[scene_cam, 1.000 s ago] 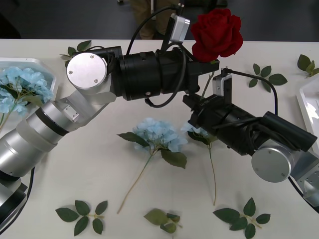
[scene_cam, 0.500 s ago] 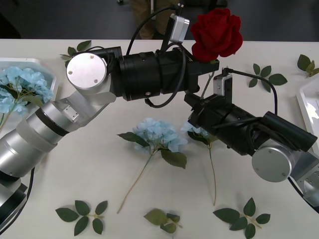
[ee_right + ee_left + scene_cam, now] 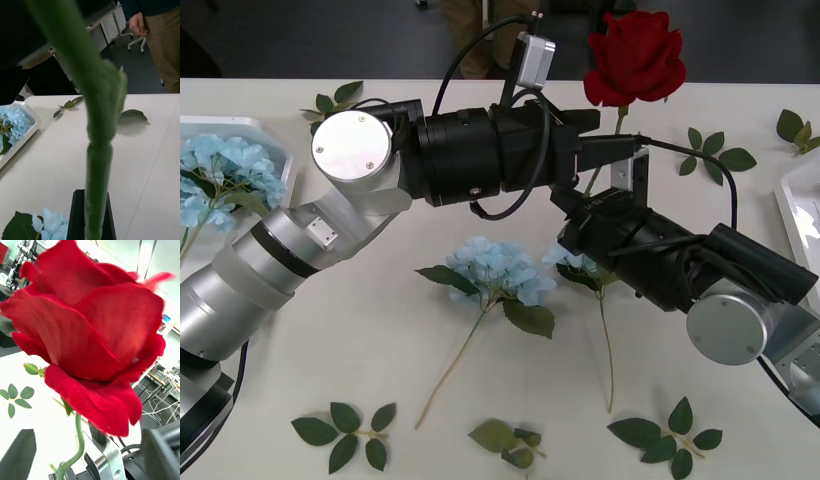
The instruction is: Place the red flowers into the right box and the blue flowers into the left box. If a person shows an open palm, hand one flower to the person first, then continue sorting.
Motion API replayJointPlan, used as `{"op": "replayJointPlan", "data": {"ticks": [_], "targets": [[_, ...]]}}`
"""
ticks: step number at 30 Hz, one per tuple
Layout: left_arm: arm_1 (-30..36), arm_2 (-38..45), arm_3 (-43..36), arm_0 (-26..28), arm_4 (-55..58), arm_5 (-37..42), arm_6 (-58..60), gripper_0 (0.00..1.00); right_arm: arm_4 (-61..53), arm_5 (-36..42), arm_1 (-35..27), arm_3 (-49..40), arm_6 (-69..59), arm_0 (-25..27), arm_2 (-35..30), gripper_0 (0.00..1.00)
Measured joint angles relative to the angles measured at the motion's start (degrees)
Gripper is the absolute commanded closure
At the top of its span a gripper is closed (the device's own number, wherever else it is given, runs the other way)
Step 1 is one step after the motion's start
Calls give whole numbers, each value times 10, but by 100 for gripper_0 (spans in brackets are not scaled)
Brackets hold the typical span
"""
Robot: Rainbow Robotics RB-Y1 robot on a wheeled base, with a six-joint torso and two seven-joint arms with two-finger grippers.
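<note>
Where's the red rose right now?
In the front view the red rose is held up at the table's far edge, right of centre, above the left gripper; its stem runs down to the right gripper.

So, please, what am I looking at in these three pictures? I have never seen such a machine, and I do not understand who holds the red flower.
It is a robot with two arms. The wide picture looks down from above at a white table; the two tall pictures come from wrist cameras. The right tool grips a red rose by its stem, upright. The left tool is open beside that stem. On the table lie blue flowers and loose leaf sprigs. The left box holds more of them.
</note>
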Motion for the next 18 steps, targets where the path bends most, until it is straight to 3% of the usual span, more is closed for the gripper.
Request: {"op": "replayJointPlan", "data": {"ticks": [7,13,18], "targets": [[0,0,0,1,2,0,0,0,-30,2,-36,-1,0,0,0,100],[4,0,0,1,2,0,0,0,-165,11,-131,-15,0,0,2,100],[47,0,11,2,3,32,0,0,-252,124,-196,-17,0,0,-27,100]]}}
